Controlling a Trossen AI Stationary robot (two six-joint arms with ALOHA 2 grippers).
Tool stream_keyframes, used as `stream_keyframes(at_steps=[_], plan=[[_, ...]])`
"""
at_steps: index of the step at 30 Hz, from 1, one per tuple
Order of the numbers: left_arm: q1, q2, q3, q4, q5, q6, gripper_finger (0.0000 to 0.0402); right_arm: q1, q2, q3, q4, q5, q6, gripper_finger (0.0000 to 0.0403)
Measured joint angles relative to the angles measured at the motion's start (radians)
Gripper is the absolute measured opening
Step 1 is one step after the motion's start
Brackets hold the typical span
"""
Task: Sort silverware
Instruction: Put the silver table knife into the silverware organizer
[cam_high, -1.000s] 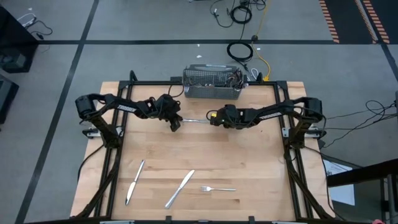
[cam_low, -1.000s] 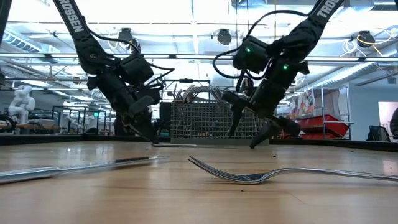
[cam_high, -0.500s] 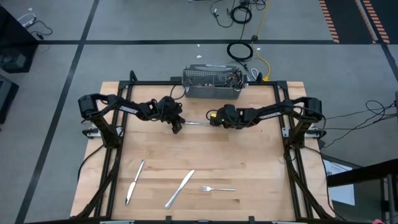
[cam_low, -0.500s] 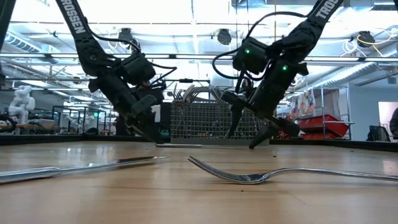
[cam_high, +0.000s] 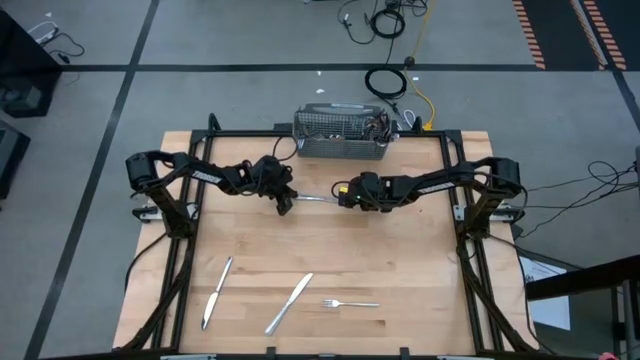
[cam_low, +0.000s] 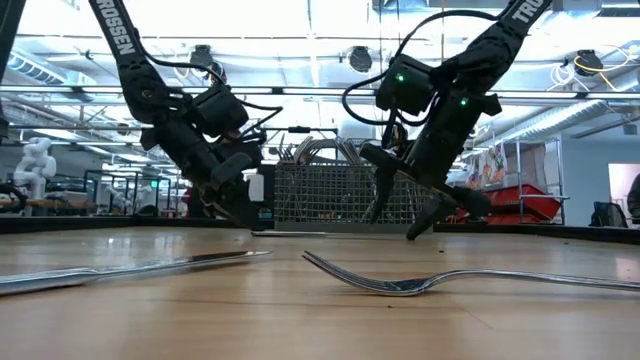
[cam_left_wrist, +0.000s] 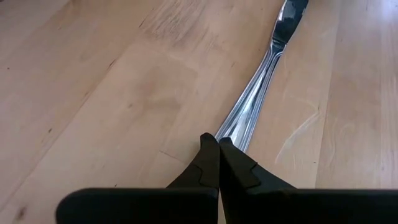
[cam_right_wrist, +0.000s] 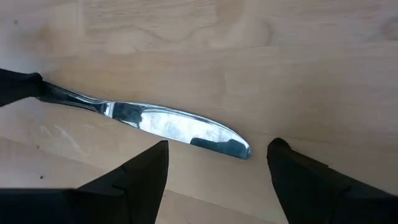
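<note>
In the high view, a table knife (cam_high: 314, 198) is seen lying flat on the wooden table (cam_high: 420, 270), in its far half just in front of the wire-mesh basket (cam_high: 342, 134) that stands at the far edge. The left gripper (cam_high: 285, 205) is clamped on the knife's handle end, while the right gripper (cam_high: 345, 194) is held at the blade end with its fingers apart. Near the front edge, two more knives (cam_high: 217, 291) (cam_high: 288, 302) and a fork (cam_high: 350, 303) are laid out, well apart from both arms. In the low view, the fork (cam_low: 420, 283) is shown closest, resting on its curved tines, with one knife (cam_low: 130, 270) to its side; both grippers are lowered to the tabletop before the basket (cam_low: 330, 195). In the left wrist view, the closed fingers (cam_left_wrist: 211, 165) are pressed together on the knife handle (cam_left_wrist: 252, 109). In the right wrist view, the blade (cam_right_wrist: 180, 129) is seen just ahead of the spread fingers (cam_right_wrist: 146, 171), untouched by them.
</note>
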Motion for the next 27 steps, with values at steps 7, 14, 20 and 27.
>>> stream_keyframes(at_steps=[7, 14, 20, 27], plan=[[0.0, 0.0, -0.005, 0.016, -0.002, 0.0, 0.0001, -0.01, 0.001, -0.002, 0.043, 0.006, 0.011, 0.0258], [0.0, 0.0, -0.007, 0.024, -0.009, -0.016, 0.0001, -0.025, 0.003, -0.005, 0.114, 0.006, 0.002, 0.0258], [0.0, 0.0, -0.008, 0.031, -0.013, -0.018, 0.0001, -0.029, 0.003, -0.005, 0.12, 0.008, 0.001, 0.0258], [0.001, 0.024, -0.008, 0.071, -0.031, -0.048, 0.0001, -0.029, 0.004, -0.005, 0.122, 0.009, -0.014, 0.0206]])
